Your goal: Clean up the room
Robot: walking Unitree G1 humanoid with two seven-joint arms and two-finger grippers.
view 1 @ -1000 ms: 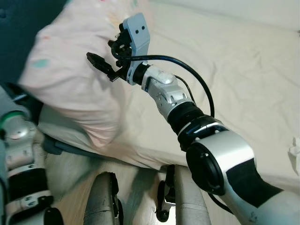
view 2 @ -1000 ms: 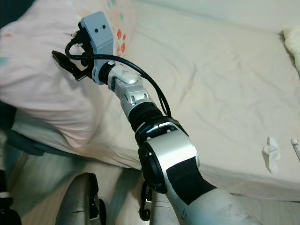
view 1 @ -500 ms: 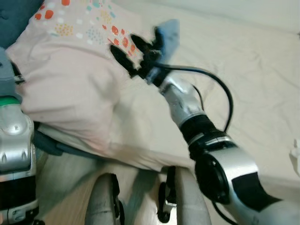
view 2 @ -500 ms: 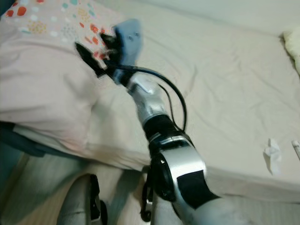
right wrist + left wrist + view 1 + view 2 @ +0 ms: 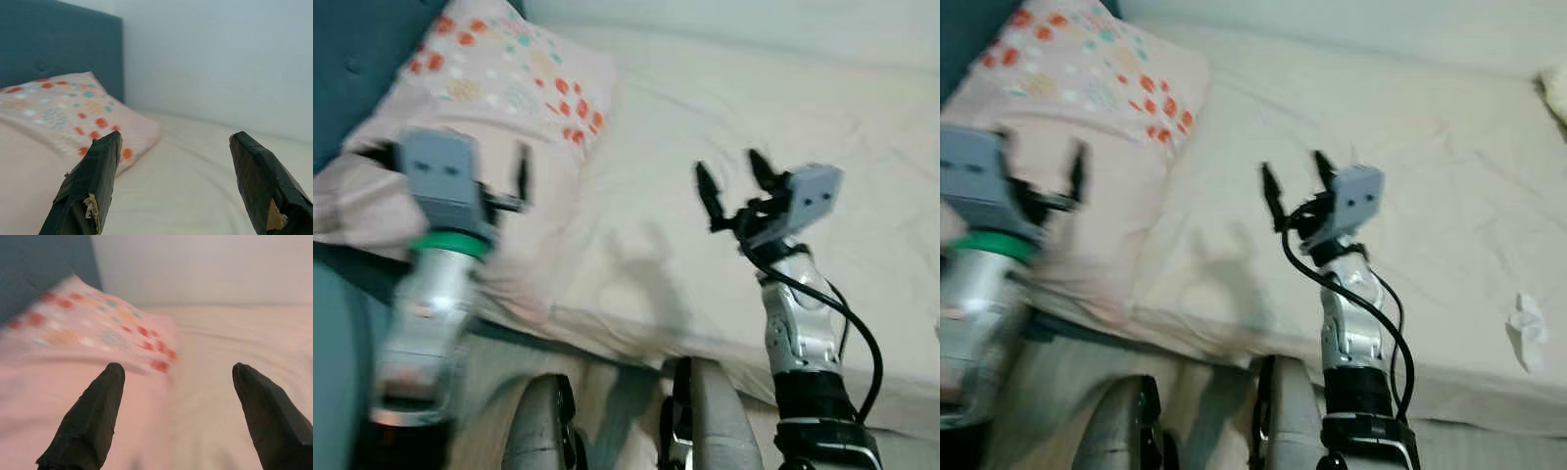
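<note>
Partly blurred left gripper (image 5: 499,186) (fingers apart)

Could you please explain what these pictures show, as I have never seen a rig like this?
This is a humanoid robot standing at a bed. Two pictures come from cameras in its head, looking down; two come from cameras on its wrists, looking along the black fingers. The left gripper hovers over a spotted pink pillow; the right gripper is raised above the cream sheet. Both are open and hold nothing. A crumpled white tissue lies on the bed's near right edge.
</note>
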